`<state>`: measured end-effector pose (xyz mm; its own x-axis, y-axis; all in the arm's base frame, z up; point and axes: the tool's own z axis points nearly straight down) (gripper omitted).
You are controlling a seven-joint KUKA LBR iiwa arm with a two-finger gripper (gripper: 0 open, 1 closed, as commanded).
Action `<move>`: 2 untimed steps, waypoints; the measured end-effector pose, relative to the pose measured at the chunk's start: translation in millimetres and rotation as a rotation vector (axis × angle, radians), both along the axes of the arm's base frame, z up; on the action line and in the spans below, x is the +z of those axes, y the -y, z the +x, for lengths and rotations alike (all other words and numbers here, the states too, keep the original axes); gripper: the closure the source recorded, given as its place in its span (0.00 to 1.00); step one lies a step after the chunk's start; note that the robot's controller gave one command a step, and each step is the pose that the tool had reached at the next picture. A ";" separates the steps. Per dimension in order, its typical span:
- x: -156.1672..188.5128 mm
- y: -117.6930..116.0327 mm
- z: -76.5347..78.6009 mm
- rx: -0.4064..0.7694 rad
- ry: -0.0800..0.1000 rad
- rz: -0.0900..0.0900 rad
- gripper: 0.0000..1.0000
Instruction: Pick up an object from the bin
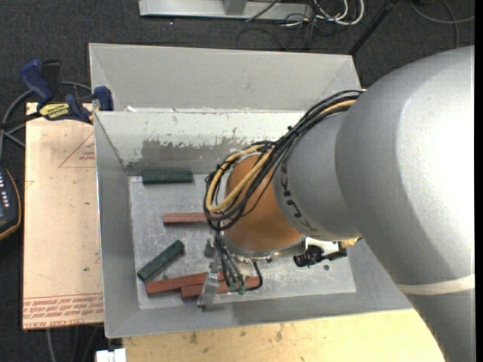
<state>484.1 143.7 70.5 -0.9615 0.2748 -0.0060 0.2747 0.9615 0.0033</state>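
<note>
My gripper [210, 289] is low in the bin's front part, right at the right-hand end of two red-brown bars [175, 284] that lie side by side on the floor. It touches or overlaps their end, and whether a bar is gripped is hidden. A dark green bar [160, 260] lies slantwise just left of it. Farther back, another red-brown bar [184, 218] runs partly under the arm's orange cover.
A second dark green bar [167, 177] lies at the back left, close to the rear wall. The arm, its orange cover and cables hide the bin's middle and right side. Bare floor shows along the left wall.
</note>
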 end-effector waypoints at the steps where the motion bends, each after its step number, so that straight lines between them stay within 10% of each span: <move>1: 0.4 0.3 1.5 -0.002 -0.002 0.000 0.00; 2: 0.0 0.1 0.4 -0.001 -0.006 0.000 1.00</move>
